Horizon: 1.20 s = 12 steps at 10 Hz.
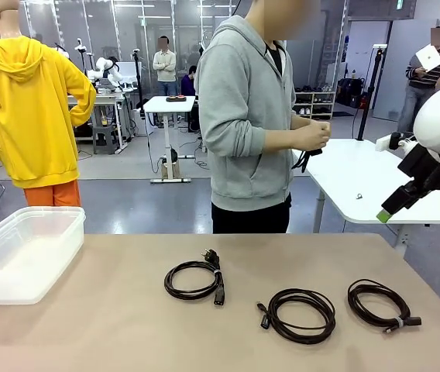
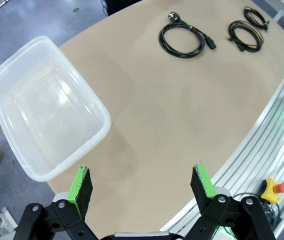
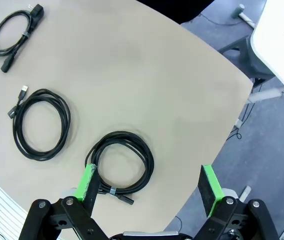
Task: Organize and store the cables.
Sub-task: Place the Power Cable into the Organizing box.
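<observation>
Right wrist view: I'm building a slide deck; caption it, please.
Open right gripper hovers over three coiled black cables lying apart on a tan table.

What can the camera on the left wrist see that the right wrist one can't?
The left wrist view gives you a clear plastic bin at the table's edge, the open left gripper and a yellow-and-red button. The right wrist view instead gives the open right gripper, a white table beyond, and the pale tie binding the nearest cable. Both share the tan tabletop and all three coiled black cables, including the power cord and the middle coil.
</observation>
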Available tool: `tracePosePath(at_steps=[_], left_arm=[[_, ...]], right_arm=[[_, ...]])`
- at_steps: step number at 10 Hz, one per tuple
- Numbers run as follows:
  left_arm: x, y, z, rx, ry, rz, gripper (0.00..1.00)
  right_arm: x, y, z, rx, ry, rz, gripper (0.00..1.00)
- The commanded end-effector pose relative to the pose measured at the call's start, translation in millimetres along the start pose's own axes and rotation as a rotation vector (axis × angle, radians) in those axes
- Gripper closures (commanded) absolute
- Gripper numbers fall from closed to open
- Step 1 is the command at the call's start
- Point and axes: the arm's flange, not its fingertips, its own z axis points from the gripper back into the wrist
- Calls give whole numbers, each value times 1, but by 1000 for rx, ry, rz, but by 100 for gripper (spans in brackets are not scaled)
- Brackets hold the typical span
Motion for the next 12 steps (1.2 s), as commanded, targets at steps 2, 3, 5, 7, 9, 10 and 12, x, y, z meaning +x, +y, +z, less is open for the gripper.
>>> tracePosePath(at_steps=[2, 3, 5, 7, 9, 10, 12], left_arm=[[1, 1, 0, -6, -11, -6, 0], [0, 0, 0, 0, 0, 0, 0], [57, -42, -18, 9, 64, -13, 0], [95, -67, -50, -39, 87, 36, 0], [141, -93, -78, -17, 131, 48, 0], [160, -104, -94, -42, 153, 63, 0], [182, -124, -131, -45, 197, 80, 0]], right_arm=[[-2, 0, 4, -3, 18, -41, 0], [-2, 0, 4, -3, 18, -41, 0], [-2, 0, 4, -3, 18, -41, 0], [-2, 0, 4, -3, 18, -41, 0], [-1, -2, 1, 2, 4, -17, 0], [-17, 0, 46, 1, -88, 26, 0], [-71, -1, 89, 179, -112, 103, 0]])
